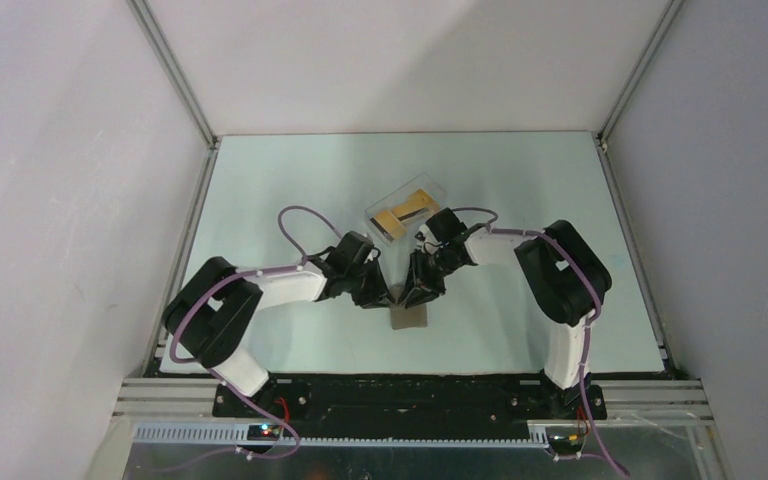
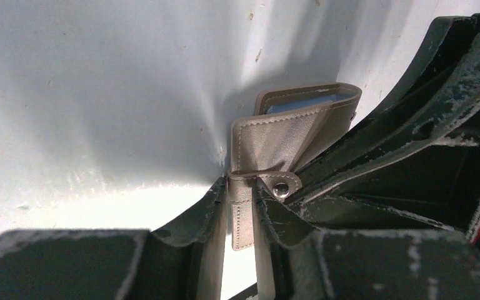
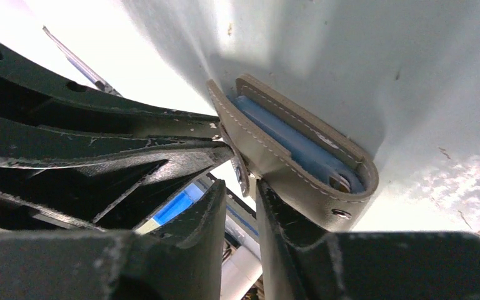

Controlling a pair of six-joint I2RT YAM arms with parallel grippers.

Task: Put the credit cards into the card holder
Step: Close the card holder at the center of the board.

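Pinching the card holder, left gripper, right gripper astride its flap, grip unclear, pale tabletop, white walls.

You have the card holder low on the tabletop near the front edge. It is a grey-taupe stitched wallet, its leaves parted just enough to show a blue lining. Its snap strap is sticking out at the far edge, where the left pincer pinches the wallet. Your credit cards are orange-gold and lie flat and overlapping at a slant inside the clear box. The box sits further back, apart from the wallet; how many cards it holds you cannot tell from here.
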